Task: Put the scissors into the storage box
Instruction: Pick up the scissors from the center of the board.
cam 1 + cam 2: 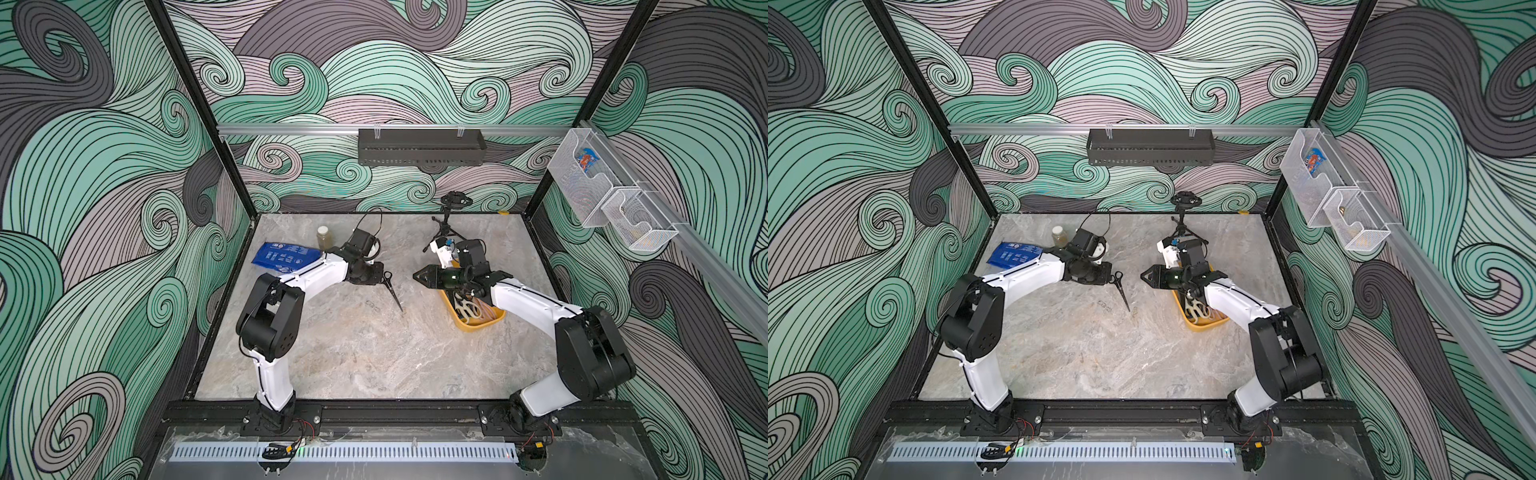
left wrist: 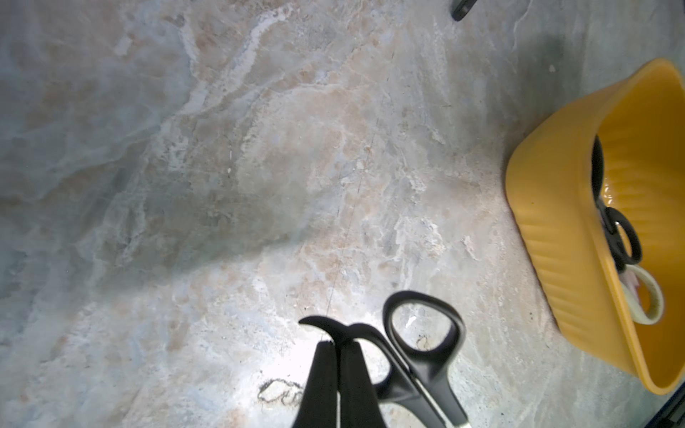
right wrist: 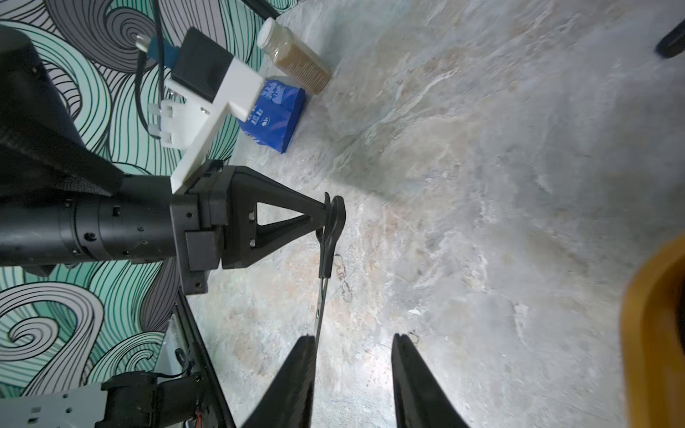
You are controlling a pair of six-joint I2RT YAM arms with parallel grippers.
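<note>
My left gripper (image 1: 381, 277) (image 2: 335, 342) is shut on one handle loop of a black-handled pair of scissors (image 1: 394, 293) (image 1: 1122, 289) (image 2: 422, 348). The blades hang point-down over the table's middle, seen edge-on in the right wrist view (image 3: 328, 237). The yellow storage box (image 1: 478, 326) (image 1: 1200, 326) (image 2: 548, 207) stands to the right, partly under my right arm. It holds a cream pair (image 1: 467, 309) (image 2: 648, 296) and a black-handled pair (image 2: 622, 237). My right gripper (image 1: 415, 275) (image 3: 350, 337) is open and empty, level over the box's far end, pointing at the held scissors.
A blue packet (image 1: 286, 255) and a capped jar (image 1: 323, 237) sit at the back left behind my left arm. A small black tripod (image 1: 451, 220) stands at the back behind my right wrist. A black tray (image 1: 419, 147) and wire baskets (image 1: 602, 187) hang on the walls.
</note>
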